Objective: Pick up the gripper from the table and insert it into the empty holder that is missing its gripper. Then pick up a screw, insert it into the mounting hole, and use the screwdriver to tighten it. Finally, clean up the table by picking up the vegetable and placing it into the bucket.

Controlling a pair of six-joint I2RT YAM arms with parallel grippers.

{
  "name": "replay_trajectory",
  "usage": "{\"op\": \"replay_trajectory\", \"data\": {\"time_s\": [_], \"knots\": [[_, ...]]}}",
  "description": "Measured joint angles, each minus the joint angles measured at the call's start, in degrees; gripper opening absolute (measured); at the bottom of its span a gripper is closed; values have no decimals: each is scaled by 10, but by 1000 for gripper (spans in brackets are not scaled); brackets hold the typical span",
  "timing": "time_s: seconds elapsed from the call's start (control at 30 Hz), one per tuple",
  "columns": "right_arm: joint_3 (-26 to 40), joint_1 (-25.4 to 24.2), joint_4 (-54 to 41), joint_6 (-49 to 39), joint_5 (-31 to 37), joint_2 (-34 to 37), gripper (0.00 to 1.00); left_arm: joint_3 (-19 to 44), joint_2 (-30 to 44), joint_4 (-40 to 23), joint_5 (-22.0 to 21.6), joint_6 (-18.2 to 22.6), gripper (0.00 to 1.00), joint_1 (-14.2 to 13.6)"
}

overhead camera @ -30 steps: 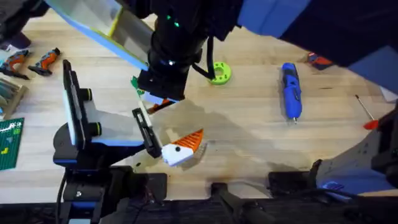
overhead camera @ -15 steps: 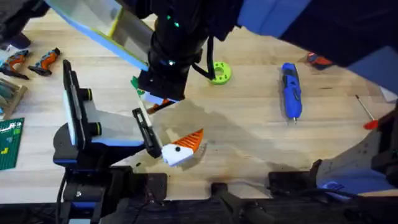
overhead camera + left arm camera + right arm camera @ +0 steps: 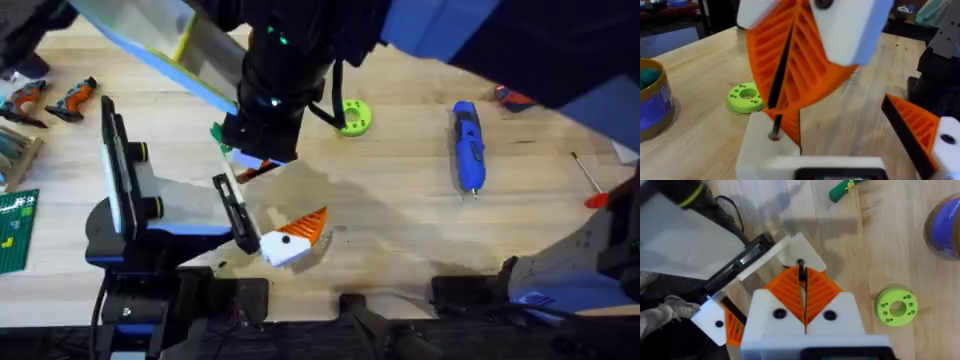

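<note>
Pinching thin black screw (image 3: 801, 271) in closed orange-padded right gripper (image 3: 804, 287) over white plastic holder (image 3: 800, 250); left jaws untellable. Untouched: blue pen-shaped screwdriver (image 3: 468, 146) far right, green toy vegetable (image 3: 845, 188) beside blue bucket (image 3: 945, 227).

The overhead camera looks down and forward from above the arm bases, taking in the whole wooden table (image 3: 420, 200), with a dark arm close beneath it at upper centre of the frame. The left wrist camera sits low and close, facing across the table toward the lime-green disc (image 3: 746, 97) at left of frame. The right wrist camera looks steeply down at close range; all three views share that disc (image 3: 896, 306) (image 3: 352, 116).
</note>
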Motion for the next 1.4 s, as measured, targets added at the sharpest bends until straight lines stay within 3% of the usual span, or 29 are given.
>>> {"op": "replay_trajectory", "data": {"time_s": [1.4], "knots": [[0,0,4,0,0,8,6,0,0,0,0,-3,985,0]]}}
